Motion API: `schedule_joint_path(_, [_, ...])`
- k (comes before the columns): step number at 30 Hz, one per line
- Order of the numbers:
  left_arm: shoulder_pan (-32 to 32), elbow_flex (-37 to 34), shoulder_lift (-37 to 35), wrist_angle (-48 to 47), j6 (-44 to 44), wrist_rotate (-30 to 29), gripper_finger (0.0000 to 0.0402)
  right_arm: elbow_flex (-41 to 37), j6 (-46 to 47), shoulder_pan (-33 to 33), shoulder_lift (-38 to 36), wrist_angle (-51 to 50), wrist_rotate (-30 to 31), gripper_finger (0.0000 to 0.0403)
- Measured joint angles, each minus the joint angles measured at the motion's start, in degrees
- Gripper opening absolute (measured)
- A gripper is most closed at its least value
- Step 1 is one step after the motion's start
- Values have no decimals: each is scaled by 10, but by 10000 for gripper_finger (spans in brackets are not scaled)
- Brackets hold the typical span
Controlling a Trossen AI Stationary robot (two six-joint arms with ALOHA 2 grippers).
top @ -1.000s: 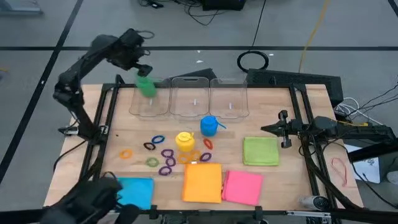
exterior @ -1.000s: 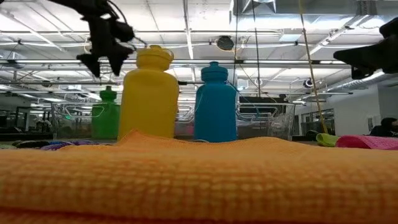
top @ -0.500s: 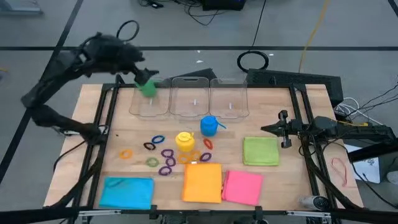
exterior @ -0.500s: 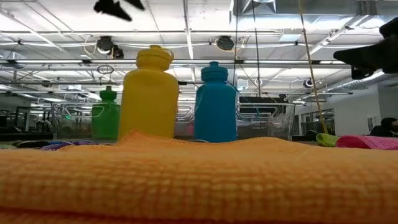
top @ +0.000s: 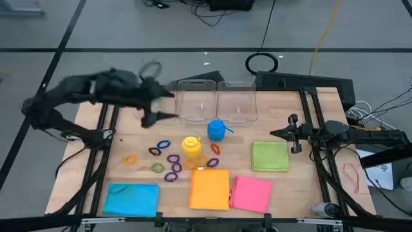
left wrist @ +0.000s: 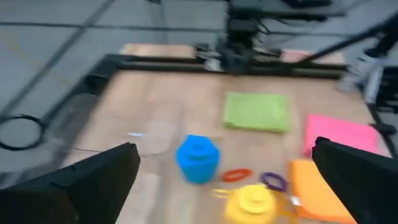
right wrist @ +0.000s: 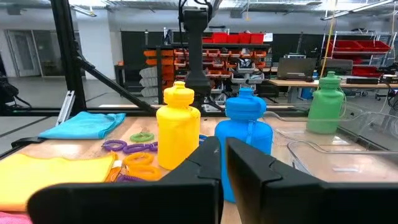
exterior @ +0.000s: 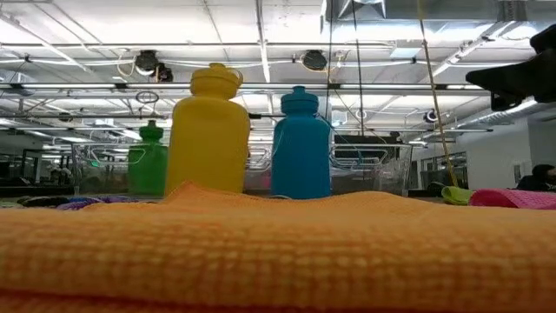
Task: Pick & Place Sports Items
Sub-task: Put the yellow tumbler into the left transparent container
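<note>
The left pincer (top: 156, 106) hangs wide and empty near the green bottle (exterior: 148, 159), which stands binned; the right pincer (top: 293, 134) waits, closed.

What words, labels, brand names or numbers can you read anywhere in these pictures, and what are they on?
None can be read.
Yellow bottle, blue bottle, green bottle: plain, no label showing.
Folded cloths, such as the orange cloth: no print.
Clear bins: a small pale mark on the floor of each, too small to read.
Red shelf bins in the room behind: no legible markings.
</note>
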Motion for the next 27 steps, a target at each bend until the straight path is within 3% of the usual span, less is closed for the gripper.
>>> schedule_joint_path(8, [-44, 0, 72, -62, 0, 0, 390, 0, 0, 0, 0, 0, 0, 0])
schedule_joint_path(18, [-49, 0, 184, -154, 33, -7, 390, 0, 0, 0, 0, 0, 0, 0])
schedule_joint_path(27, [-47, 0, 237, -174, 39, -16, 390, 0, 0, 0, 0, 0, 0, 0])
